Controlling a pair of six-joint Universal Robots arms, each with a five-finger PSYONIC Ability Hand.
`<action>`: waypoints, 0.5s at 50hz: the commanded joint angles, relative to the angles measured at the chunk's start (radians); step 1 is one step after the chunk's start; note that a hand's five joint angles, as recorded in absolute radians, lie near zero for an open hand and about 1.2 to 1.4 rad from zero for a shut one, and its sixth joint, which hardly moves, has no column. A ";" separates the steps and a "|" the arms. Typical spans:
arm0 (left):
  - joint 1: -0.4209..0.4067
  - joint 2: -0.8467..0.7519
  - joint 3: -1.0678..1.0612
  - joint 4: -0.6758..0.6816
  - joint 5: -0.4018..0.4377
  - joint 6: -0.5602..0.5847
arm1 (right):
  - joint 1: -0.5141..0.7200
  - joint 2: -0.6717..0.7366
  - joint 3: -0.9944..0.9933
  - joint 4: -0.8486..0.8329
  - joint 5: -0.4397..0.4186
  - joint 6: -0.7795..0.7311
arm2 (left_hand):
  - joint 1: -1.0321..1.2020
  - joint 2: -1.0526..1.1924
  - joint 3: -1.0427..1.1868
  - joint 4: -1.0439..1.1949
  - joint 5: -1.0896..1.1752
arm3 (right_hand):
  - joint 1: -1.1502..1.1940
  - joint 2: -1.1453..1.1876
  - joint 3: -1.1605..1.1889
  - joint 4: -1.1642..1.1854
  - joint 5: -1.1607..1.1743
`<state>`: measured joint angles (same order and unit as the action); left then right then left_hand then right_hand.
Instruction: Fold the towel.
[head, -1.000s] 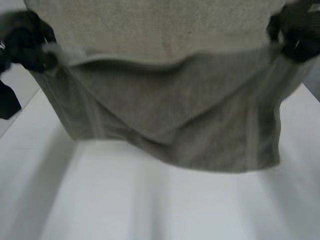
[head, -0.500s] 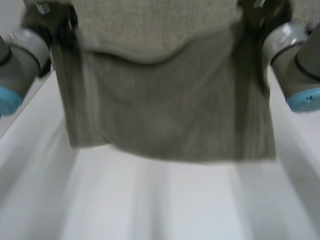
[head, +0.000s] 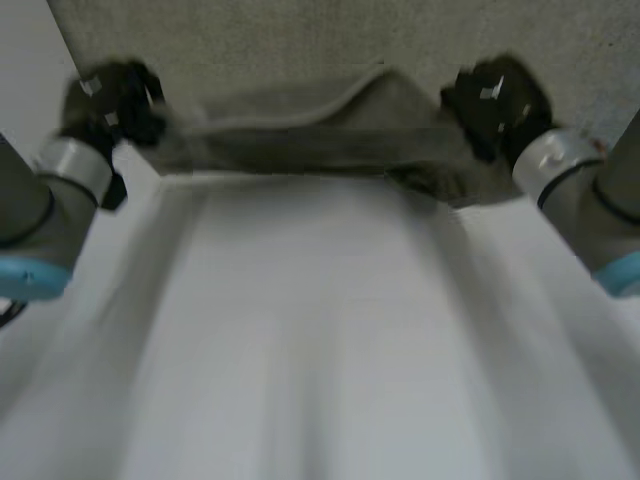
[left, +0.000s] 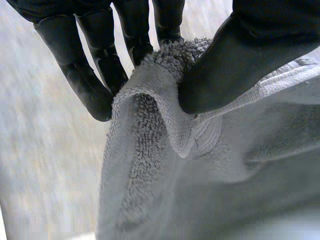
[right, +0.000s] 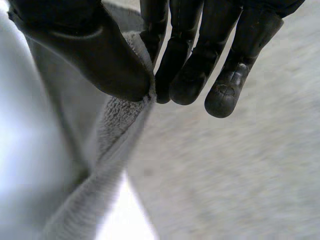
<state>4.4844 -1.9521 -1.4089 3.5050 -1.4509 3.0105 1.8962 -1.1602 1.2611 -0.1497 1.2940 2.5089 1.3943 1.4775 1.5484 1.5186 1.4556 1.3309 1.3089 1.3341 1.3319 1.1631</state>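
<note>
In the head view the left arm (head: 35, 205) is reaching in along the table's left side. The left hand (head: 112, 100) is gripping the left end of the towel's raised edge. The towel (head: 320, 45) is being held up above the white table (head: 320, 340). It is forming a rumpled, doubled band running between the two hands. The right hand (head: 497, 98) is holding the band's right end, and the right arm (head: 590, 190) is coming in from that side. Here both hands are showing as dark shapes, and the grip itself is hard to read.

The left wrist view is making the grip plain. The thumb (left: 235, 65) is pressing a bunched fold of towel pile against the fingers (left: 135, 30), and cloth is hanging below the pinch. The right wrist view is showing much the same on its side. There the thumb (right: 90, 55) and fingers (right: 187, 65) are nipping a thin hem. The cloth is dropping away under the thumb, and a grey surface is showing beyond the fingertips.
</note>
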 joint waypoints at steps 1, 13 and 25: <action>0.029 -0.034 -0.177 0.040 0.093 0.110 | -0.005 0.031 0.158 0.036 -0.028 -0.038 | 0.002 -0.081 -0.152 -0.122 -0.234 | 0.065 0.087 0.062 0.064 0.059; 0.113 -0.007 -0.398 0.046 0.133 0.306 | -0.008 -0.016 0.400 0.042 -0.033 -0.102 | 0.002 -0.081 -0.152 -0.122 -0.234 | 0.065 0.087 0.062 0.064 0.059; 0.173 0.272 -0.541 0.006 0.181 0.282 | -0.063 -0.295 0.454 0.097 -0.054 -0.102 | 0.002 -0.081 -0.152 -0.122 -0.234 | 0.065 0.087 0.062 0.064 0.059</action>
<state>4.6402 -1.8460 -1.8993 3.5426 -1.3122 3.3167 1.8798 -1.2985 1.7216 -0.1019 1.2588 2.4049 1.3943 1.4775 1.5490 1.5186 1.4556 1.3309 1.3089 1.3341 1.3319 1.1631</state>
